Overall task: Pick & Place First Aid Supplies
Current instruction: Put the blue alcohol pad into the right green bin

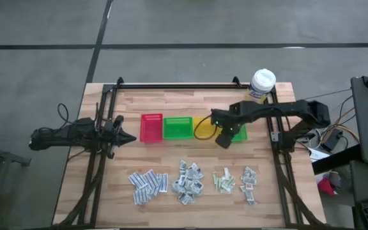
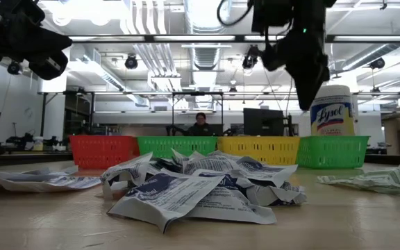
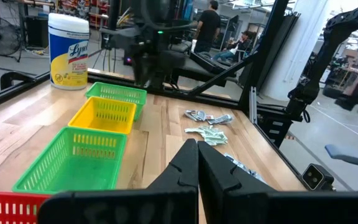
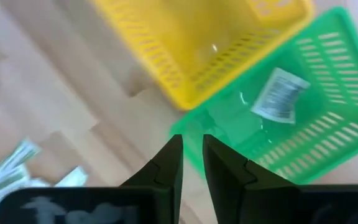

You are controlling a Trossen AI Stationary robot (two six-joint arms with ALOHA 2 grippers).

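bench (image 1: 171,160): wooden butcher-block top, black frame rails along the sides and far edge
right arm (image 1: 280,112): reaches in from the right side, bent over the right end of the bin row
left arm (image 1: 69,135): parked at the left edge, pointing toward the red bin
wipes tub (image 1: 262,84): yellow with white lid, upright at the far right corner, behind the bins
bin row: four small plastic bins side by side in mid-bench: red bin (image 1: 151,128), green bin (image 1: 177,127), yellow bin (image 1: 203,128), then a second green bin (image 4: 303,118) partly under the right arm
right gripper (image 4: 192,155): hangs above the near edge of the second green bin, just beside the yellow bin; fingers a narrow gap apart, nothing between them
left gripper (image 3: 197,163): fingers pressed together, empty, raised off the bench left of the red bin
first aid supplies (image 1: 190,181): loose sachets in four clusters along the near edge of the bench, well apart from the bins; white-blue cluster at left, grey-silver cluster in the middle, pale green and white-red clusters at right
sachet in bin (image 4: 280,94): one white sachet lies flat on the floor of the second green bin
person (image 2: 201,125): dark top, seated far behind the bench in the room
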